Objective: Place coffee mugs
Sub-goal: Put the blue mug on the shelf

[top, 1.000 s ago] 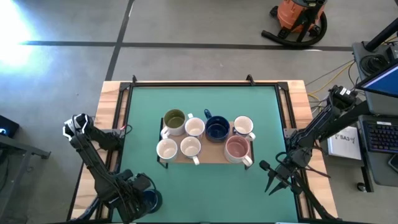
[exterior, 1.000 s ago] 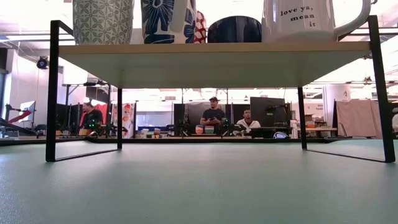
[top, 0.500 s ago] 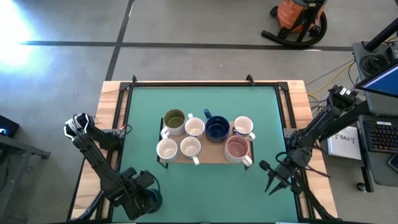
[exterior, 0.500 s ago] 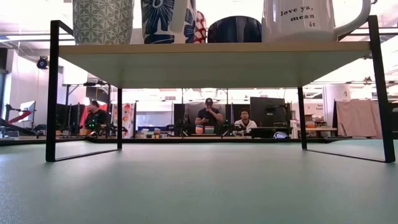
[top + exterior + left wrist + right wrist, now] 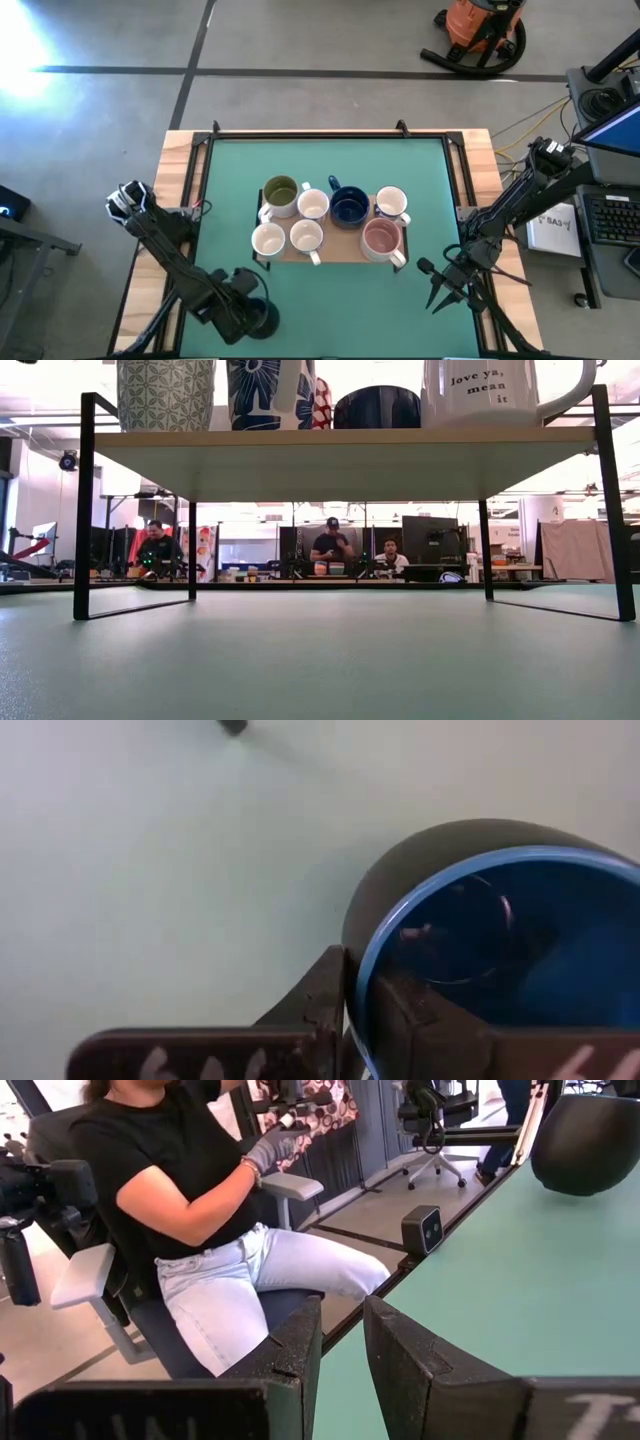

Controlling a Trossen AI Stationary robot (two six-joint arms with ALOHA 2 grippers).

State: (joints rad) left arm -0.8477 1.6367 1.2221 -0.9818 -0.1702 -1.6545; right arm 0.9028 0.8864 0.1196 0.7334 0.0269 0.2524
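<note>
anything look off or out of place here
One thing: seven mugs sit on the rack, but a navy mug is off it at the table's near left edge, its rim pinched in the left gripper. Nothing looks spilled, tipped or damaged.

Left claw [image 5: 258,318] clamped shut, right claw [image 5: 441,292] parted, idle

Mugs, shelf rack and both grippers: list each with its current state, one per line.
Navy mug: upright near the table's front left edge, its rim pinched by the left gripper.
Left gripper: shut on the navy mug's rim.
Seven mugs on the rack: upright, openings up, ungripped.
Shelf rack: standing mid-table, nothing beneath it.
Right gripper: empty, fingers slightly apart, near the table's right edge.
</note>
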